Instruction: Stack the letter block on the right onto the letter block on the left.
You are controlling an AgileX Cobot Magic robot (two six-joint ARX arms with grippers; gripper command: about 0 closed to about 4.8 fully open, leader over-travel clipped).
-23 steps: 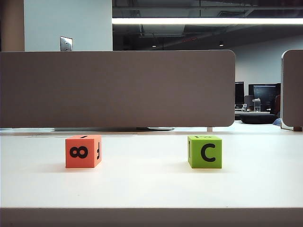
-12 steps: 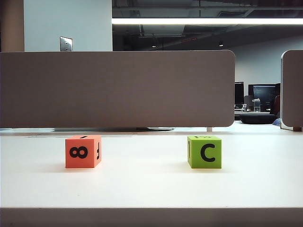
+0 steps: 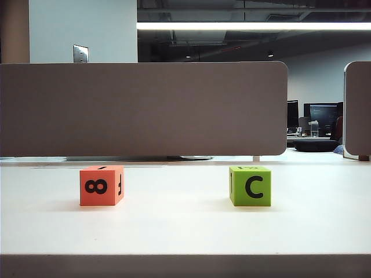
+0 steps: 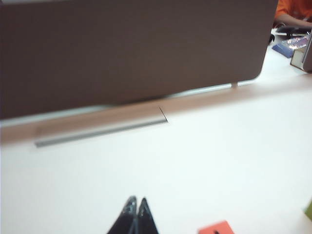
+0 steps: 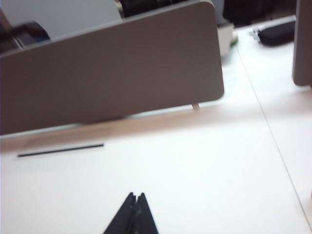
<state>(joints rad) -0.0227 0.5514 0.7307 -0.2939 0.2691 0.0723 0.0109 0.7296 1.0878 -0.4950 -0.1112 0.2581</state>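
1. From my seat the table (image 3: 185, 231) was mostly bare white, with a long grey divider panel (image 3: 145, 110) standing along its far edge and a second panel (image 3: 358, 110) just poking in at the right of the exterior view. Monitors (image 3: 322, 119) sat well behind, in the office.
2. Nothing stood between the two blocks – open tabletop all the way across.
3. The green block (image 3: 250, 186) was on the right side of the table, upright, a black "C" facing the camera.
4. The orange block (image 3: 102, 185) was on the left, well apart from the green one, showing a sideways "8" on its front.
5. Neither arm showed in the exterior view.
6. Left gripper (image 4: 136, 202) – fingertips pressed together, nothing between them, above the table with a corner of the orange block (image 4: 215, 228) near it.
7. Right gripper (image 5: 136, 197) was pinched closed too, empty, over bare table and pointing toward the divider.
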